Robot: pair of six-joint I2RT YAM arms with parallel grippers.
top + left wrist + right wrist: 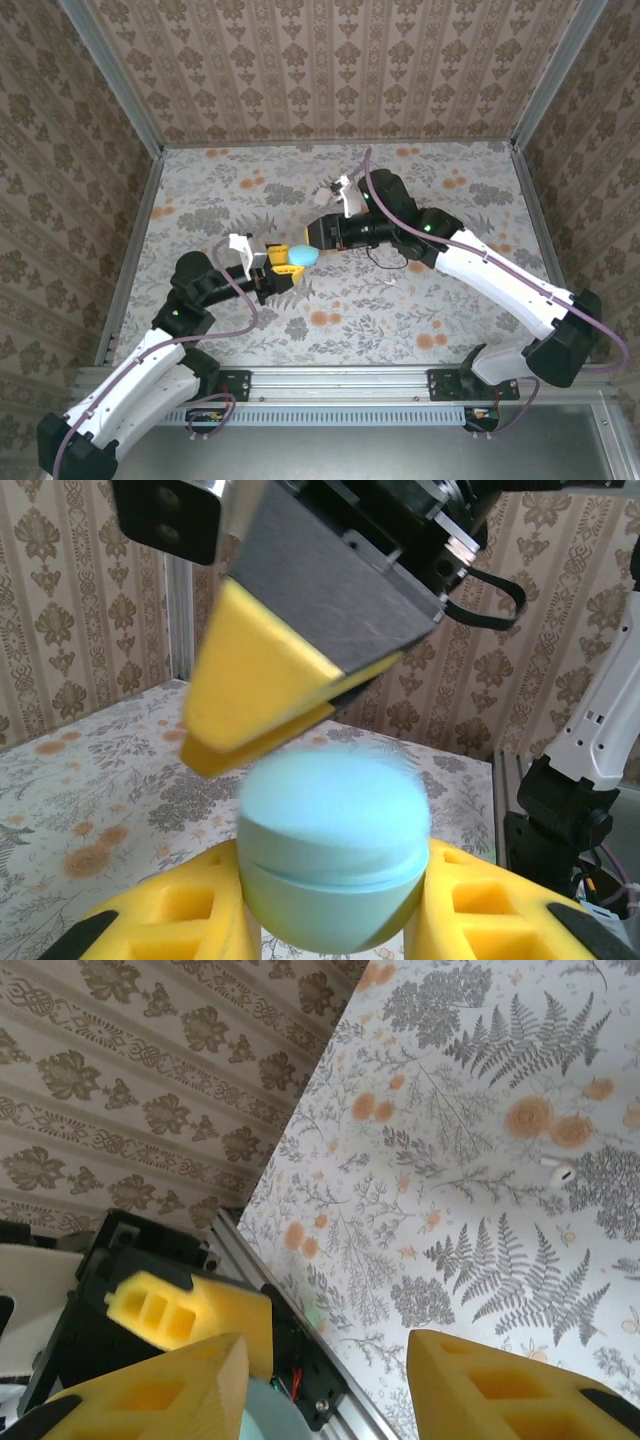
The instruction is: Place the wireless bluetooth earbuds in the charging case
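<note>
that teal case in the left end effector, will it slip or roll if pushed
Probably rigid: the teal case shows a smooth, hard-looking shell with a lid seam. Its rounded sides could slip or twist in the left end effector if pushed from above.

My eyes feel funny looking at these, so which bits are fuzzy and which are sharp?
Left wrist view: the blue-green case in the left hand looks smeared along its top edge; the wallpaper behind is sharper. Right wrist view: the yellow fingers up close are soft, the flowery table and white earbud crisp. Top view: even light, no glare.
</note>
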